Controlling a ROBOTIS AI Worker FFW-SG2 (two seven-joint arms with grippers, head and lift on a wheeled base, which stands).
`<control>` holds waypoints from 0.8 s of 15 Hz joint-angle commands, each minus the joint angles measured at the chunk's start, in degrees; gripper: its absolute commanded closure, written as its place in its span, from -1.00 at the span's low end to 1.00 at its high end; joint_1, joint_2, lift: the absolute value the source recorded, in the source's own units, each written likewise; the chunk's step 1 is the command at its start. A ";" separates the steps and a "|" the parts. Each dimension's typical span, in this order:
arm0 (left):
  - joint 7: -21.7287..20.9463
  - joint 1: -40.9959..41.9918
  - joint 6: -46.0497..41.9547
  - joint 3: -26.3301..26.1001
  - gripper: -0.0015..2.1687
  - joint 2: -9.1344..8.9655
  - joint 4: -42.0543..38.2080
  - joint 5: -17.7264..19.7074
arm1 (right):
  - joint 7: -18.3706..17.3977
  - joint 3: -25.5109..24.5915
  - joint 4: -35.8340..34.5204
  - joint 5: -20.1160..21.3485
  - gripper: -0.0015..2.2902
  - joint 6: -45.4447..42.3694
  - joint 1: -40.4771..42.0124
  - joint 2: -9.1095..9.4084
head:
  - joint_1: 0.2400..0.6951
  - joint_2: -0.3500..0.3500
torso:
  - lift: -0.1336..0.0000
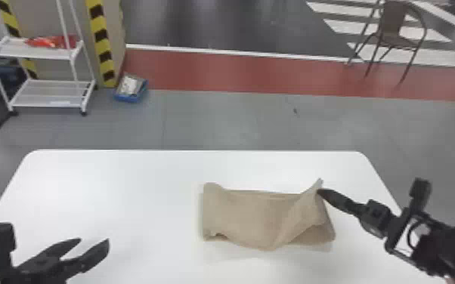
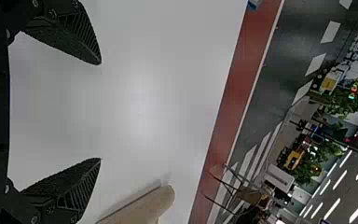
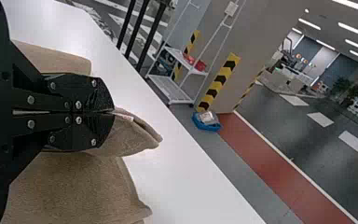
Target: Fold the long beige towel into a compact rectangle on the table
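Note:
The beige towel point(image 1: 249, 219) lies folded into a wide band right of the table's middle, its right end lifted at the far corner. At that raised corner is my right gripper point(image 1: 319, 192). In the right wrist view the same gripper point(image 3: 112, 113) is shut on the towel point(image 3: 74, 186), with a peak of cloth sticking out past its fingertips. My left gripper point(image 1: 94, 241) stands open over the table's near left part, away from the cloth. The left wrist view has the left gripper point(image 2: 100, 111) with its fingers wide apart and a rounded towel end point(image 2: 144, 207) off to one side.
The white table point(image 1: 106, 189) has rounded far corners. On the floor beyond it are a white wire shelf point(image 1: 45, 94), a blue tray point(image 1: 130, 96) and a brown chair point(image 1: 393, 36).

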 commanded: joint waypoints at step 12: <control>-0.08 -0.74 -0.07 -0.87 -0.85 0.01 0.22 -0.21 | -0.22 -3.06 -6.41 3.23 -0.95 1.39 6.52 3.43 | 1.00 -0.59 | 1.00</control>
